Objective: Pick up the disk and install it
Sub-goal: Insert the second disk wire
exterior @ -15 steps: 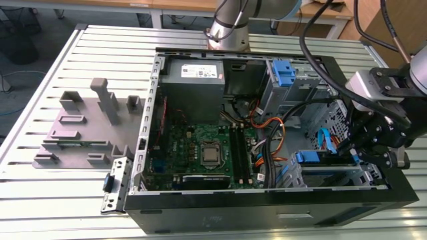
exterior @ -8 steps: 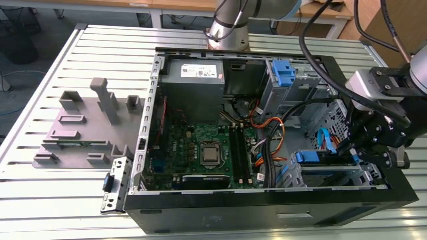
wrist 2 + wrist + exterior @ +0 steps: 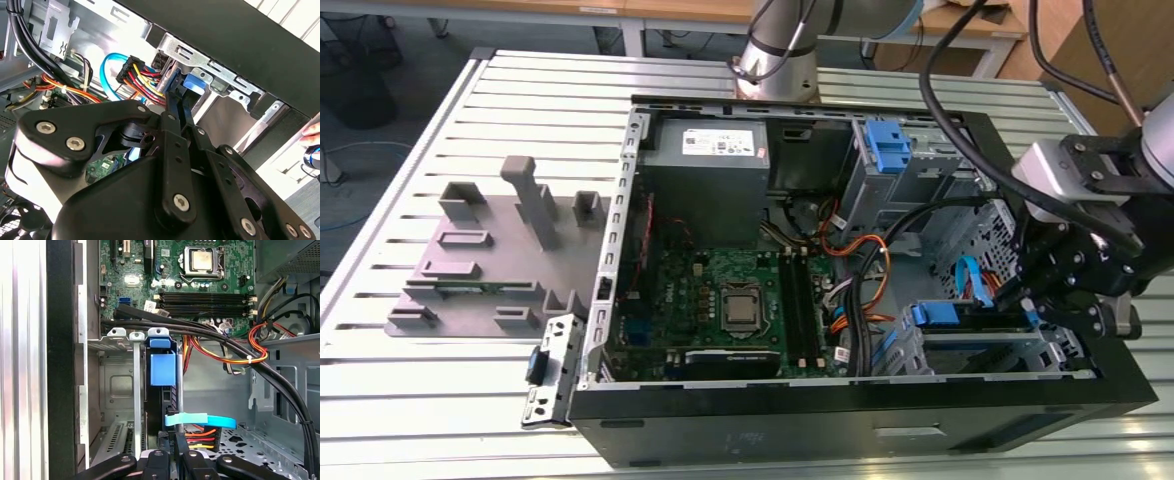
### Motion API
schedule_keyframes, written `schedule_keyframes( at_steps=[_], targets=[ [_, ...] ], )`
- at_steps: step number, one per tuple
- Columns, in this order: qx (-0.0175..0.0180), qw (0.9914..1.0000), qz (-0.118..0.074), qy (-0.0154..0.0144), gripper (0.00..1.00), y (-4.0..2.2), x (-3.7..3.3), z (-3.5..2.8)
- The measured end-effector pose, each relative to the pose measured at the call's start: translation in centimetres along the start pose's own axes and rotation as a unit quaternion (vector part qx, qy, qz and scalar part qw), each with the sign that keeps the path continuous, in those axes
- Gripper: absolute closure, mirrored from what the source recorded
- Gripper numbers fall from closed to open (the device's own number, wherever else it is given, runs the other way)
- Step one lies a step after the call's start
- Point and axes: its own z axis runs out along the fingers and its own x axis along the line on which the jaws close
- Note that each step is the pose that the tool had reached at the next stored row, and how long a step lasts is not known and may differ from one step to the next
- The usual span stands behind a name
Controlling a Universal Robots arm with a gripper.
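One arm, one gripper (image 3: pixel 1067 290), one open computer case (image 3: pixel 720 420) lying on its side on a slatted metal table (image 3: pixel 454 400). You have the gripper low over the drive cage (image 3: pixel 987 350) at the case's corner on the exterior view's right.

One disk (image 3: pixel 162 390) sits edge-up in that cage: a thin dark slab, with a blue plastic carrier tab (image 3: pixel 163 367) on the end you see in the first wrist view. Its long axis runs along the slot, from the tab end toward the gripper's fingers (image 3: pixel 182 460). These meet at the disk's near edge; you are closed on it, fingers narrow and black, jointed with bright screws.

A second blue bracket (image 3: pixel 887 150) stands in the upper bay in the exterior view. One grey power-supply box (image 3: pixel 707 150), matte metal. One green motherboard (image 3: pixel 720 300) with one square processor (image 3: pixel 202 260) and four black memory slots (image 3: pixel 205 297). Bundled black, red, yellow and orange cables (image 3: pixel 240 352); one flat light-blue data cable (image 3: pixel 200 420). One grey moulded fixture (image 3: pixel 494 250) lies on the table beside the case.
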Motion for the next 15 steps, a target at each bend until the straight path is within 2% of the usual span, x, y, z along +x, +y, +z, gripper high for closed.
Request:
schedule_keyframes(
  at_steps=[8,15],
  targets=[
    [0.0001,1.00000,0.000,0.0007,0.83,0.18,0.06,0.26],
    [0.0001,1.00000,0.000,0.0001,0.83,0.18,0.07,0.39]
  ],
)
